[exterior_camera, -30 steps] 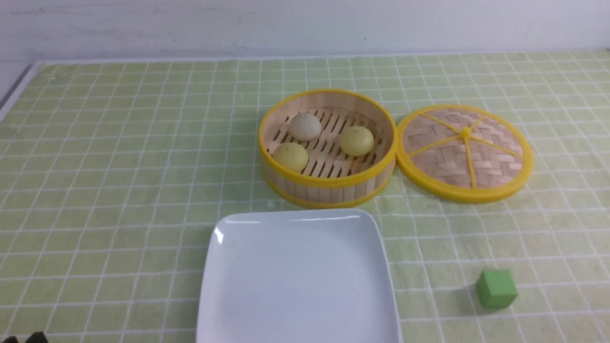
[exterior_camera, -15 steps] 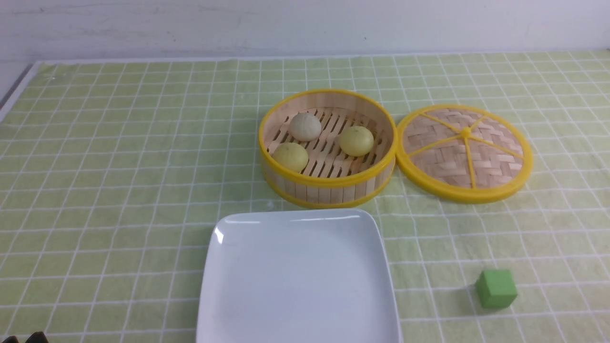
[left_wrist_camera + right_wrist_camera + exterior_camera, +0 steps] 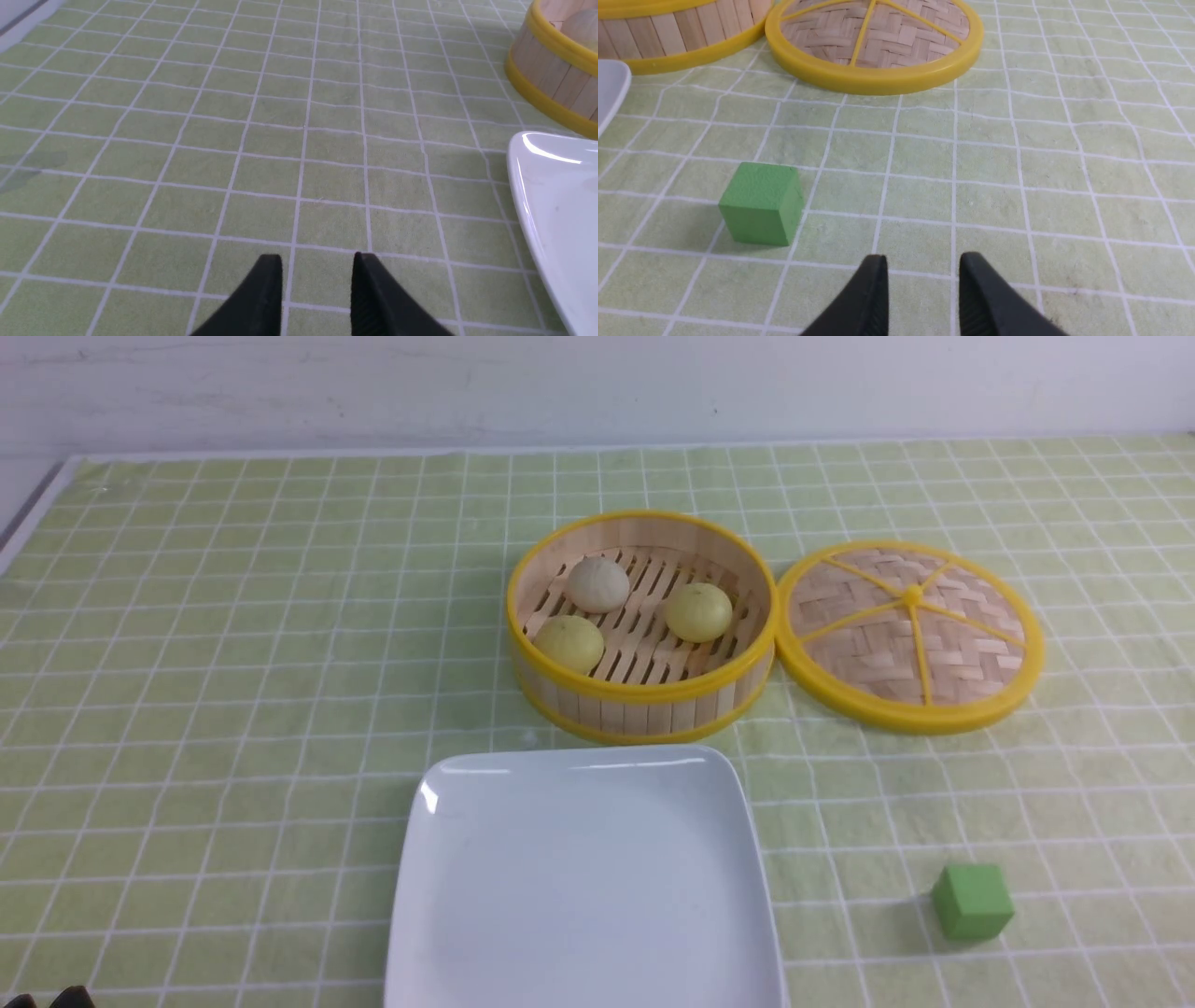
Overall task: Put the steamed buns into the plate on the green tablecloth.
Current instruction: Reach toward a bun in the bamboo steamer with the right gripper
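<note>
The steamed buns [image 3: 597, 584] sit in the basket [image 3: 644, 693], just beside the plate's [image 3: 579, 896] twelve-o'clock edge. The green tablecloth [image 3: 233, 663] spreads wide at nine o'clock. The left gripper [image 3: 316, 262] and right gripper [image 3: 923, 261] stand released.

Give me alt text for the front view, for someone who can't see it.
Three steamed buns sit in an open bamboo steamer basket on a green checked tablecloth. Its woven lid lies to its right; an empty white plate and a green cube lie nearer the camera.

glossy smooth plate [image 3: 579, 896]; matt cloth tablecloth [image 3: 233, 663]; steamer basket [image 3: 644, 709] of bare wooden slats; woven lid [image 3: 896, 644].
</note>
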Motion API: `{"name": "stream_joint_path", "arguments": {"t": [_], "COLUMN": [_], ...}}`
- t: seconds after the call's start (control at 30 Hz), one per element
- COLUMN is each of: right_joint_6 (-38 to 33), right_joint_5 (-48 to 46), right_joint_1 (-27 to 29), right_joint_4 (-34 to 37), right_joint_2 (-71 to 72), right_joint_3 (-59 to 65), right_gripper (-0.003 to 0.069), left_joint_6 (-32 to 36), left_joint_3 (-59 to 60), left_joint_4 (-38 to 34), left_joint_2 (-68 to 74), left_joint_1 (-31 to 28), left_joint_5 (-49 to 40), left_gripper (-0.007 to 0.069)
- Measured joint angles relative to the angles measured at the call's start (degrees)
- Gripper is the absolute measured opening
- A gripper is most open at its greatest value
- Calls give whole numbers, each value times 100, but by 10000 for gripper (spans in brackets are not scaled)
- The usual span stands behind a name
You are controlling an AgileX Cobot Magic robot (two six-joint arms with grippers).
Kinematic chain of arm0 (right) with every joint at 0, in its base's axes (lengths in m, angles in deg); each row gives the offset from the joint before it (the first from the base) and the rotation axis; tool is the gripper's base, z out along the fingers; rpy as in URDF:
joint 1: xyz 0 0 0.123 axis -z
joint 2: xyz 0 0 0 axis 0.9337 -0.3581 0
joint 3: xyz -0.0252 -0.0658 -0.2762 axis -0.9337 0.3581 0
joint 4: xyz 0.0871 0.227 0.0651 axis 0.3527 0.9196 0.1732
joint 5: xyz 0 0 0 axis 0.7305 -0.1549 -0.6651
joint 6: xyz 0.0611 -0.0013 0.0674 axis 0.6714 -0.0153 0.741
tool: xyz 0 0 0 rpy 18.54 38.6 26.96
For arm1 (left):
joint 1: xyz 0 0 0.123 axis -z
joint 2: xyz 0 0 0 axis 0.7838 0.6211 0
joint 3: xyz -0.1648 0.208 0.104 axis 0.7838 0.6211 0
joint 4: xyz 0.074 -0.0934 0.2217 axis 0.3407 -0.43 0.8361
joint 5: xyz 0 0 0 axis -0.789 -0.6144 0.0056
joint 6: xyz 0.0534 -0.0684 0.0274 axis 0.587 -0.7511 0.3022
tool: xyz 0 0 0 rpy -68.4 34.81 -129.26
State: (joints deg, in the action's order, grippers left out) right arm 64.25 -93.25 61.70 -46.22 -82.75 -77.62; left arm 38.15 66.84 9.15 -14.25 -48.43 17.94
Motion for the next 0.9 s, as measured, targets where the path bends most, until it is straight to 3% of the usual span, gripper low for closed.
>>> {"name": "stream_joint_path", "arguments": {"t": [0.33, 0.5, 0.63, 0.9], "right_joint_6": [34, 1311, 2004, 2164], "right_joint_5": [24, 319, 403, 957], "right_joint_1": [0, 0, 0, 0], "right_joint_4": [-104, 1391, 2405, 2711], "right_joint_2": [0, 0, 0, 0], "right_joint_3": [0, 56, 56, 43], "right_gripper": [240, 240, 240, 240], "left_joint_6": [-239, -2051, -3001, -3133], "left_joint_3": [0, 7, 7, -110], "left_joint_4": [-208, -2255, -3232, -3542], "left_joint_2": [0, 0, 0, 0], "left_joint_1": [0, 0, 0, 0], "left_joint_5": [9, 158, 221, 464], "left_gripper": [242, 242, 242, 211]}}
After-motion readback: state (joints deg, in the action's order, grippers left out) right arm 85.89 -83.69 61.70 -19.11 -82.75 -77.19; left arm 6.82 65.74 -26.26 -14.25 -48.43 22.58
